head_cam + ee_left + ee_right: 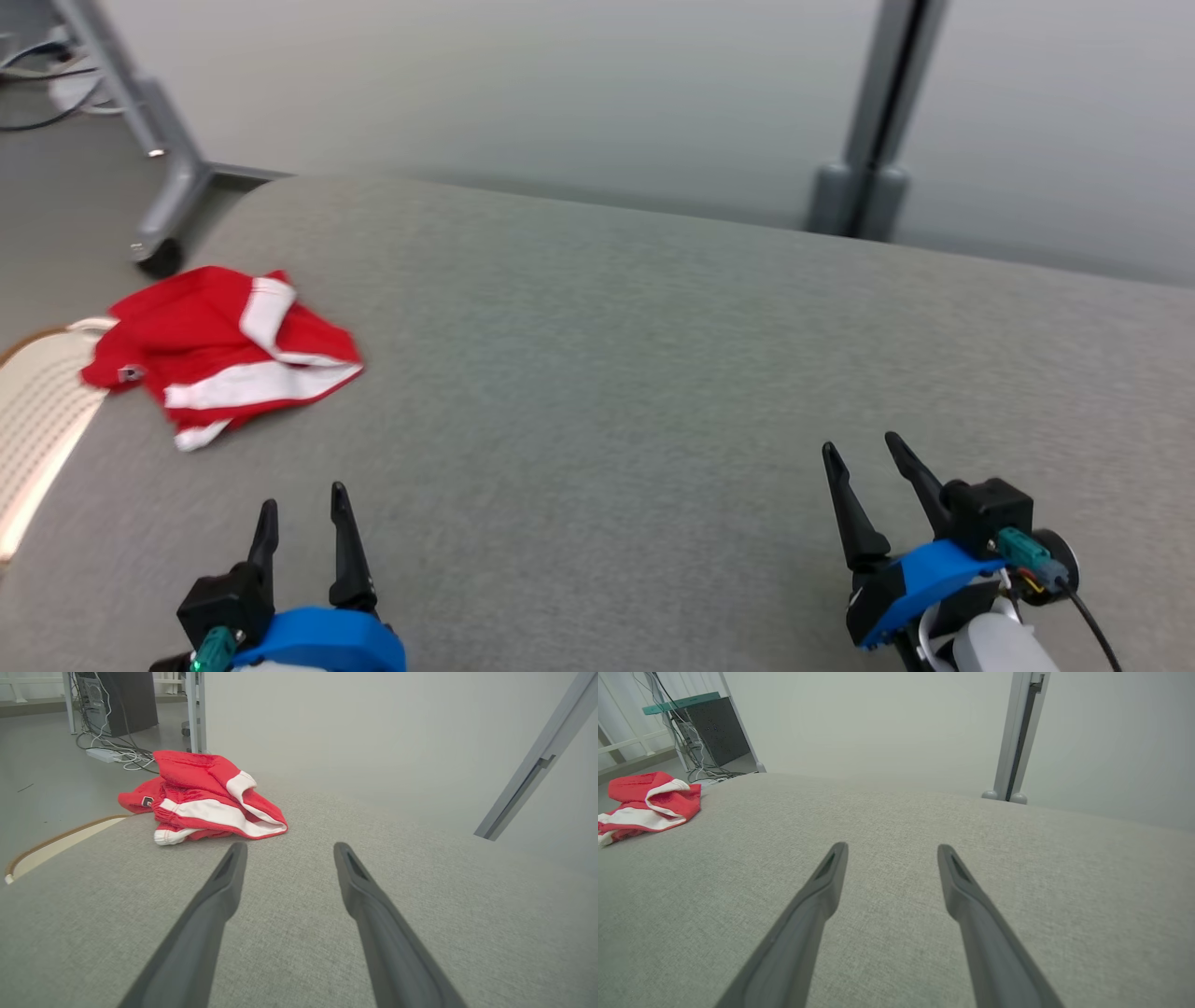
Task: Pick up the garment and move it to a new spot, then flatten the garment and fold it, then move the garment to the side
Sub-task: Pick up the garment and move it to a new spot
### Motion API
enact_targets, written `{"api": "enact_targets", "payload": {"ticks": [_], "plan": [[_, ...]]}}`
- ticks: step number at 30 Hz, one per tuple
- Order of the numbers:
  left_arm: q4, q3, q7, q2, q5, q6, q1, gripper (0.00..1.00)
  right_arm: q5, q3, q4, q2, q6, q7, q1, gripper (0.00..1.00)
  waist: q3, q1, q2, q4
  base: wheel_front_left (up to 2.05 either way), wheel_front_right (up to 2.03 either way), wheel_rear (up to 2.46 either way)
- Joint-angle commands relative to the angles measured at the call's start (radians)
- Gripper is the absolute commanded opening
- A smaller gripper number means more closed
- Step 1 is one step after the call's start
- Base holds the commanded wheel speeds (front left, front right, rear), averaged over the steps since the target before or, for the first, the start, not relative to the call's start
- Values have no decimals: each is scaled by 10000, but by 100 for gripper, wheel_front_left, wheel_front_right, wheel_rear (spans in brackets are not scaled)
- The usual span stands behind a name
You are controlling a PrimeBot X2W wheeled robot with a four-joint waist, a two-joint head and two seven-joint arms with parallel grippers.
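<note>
Both finger pairs are spread wide, nothing held. L gripper (303, 496) and R gripper (859, 442) sit over the table (607, 373), at its near edge. The garment (219, 350), red w/ white bands, lies crumpled at the table's left edge, ahead of L gripper and well apart from R gripper. Pick-up not yet begun, I judge. Next: L reaches fwd and pinches a top fold. Part of the garment overhangs the table's left edge, underside hidden. A pale ribbed thing (37, 420) there is cut off, can't ID.

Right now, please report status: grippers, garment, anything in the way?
Left gripper open, empty. Right gripper open, empty. Red garment crumpled near left edge of grey surface, untouched. Nothing in the way.
</note>
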Motion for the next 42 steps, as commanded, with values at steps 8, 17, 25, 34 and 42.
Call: {"api": "enact_targets", "payload": {"ticks": [8, 17, 25, 34, 42], "plan": [[-166, 560, 0, -11, -150, 110, 427, 100, -11, 276, 214, -32, 1, 2, -97, 100, 435, -1, 1, 2007, 0, 0, 0], [-189, 1113, 2, -17, -316, 43, 264, 100, -234, 577, 354, -35, 0, 2, -478, 100, 796, -1, 1, 2133, 0, 0, 0], [307, 1592, 3, -11, -355, 59, -1113, 100, -552, 836, 33, -171, 1, 0, -1099, 100, 1854, -1, 1, 1379, 0, 0, 0], [2165, 2472, 0, 288, 447, -23, -3793, 100, -320, 1554, -767, -689, 1, 0, -1908, 100, 3431, -1, 1, 253, 0, 0, 0], [3850, 2771, 0, 1043, 732, -63, -5784, 100, -20, 1770, -1400, -1261, -2, 13, -2351, 100, 4508, -1, 1, -467, 0, 0, 0]]}}
